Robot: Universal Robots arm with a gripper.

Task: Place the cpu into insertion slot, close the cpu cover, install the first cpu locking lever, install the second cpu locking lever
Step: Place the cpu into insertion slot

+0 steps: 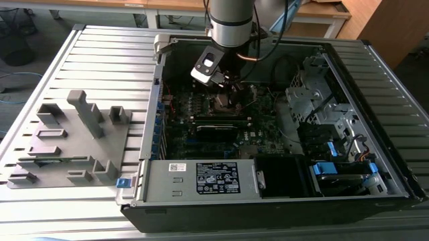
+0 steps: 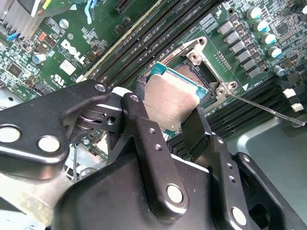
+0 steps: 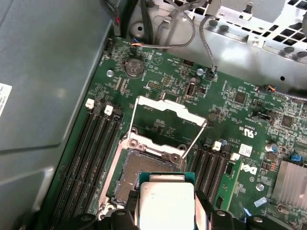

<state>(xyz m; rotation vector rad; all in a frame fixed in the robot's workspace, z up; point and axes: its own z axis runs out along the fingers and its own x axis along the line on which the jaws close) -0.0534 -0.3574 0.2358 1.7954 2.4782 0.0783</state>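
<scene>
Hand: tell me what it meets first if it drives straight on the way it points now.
Most likely the open insertion slot: the hand grips the cpu above it, so the chip's underside would touch first. Depth is hard to judge.

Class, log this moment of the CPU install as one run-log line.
gripper: shut on cpu | cpu: held at insertion slot, not seated | cpu cover: open

Uncovered from above: square dark socket; silver-grey square chip in black gripper hangs over it. At one edge, hinged silver frame cover raised. Flanking, long black memory slots.
</scene>
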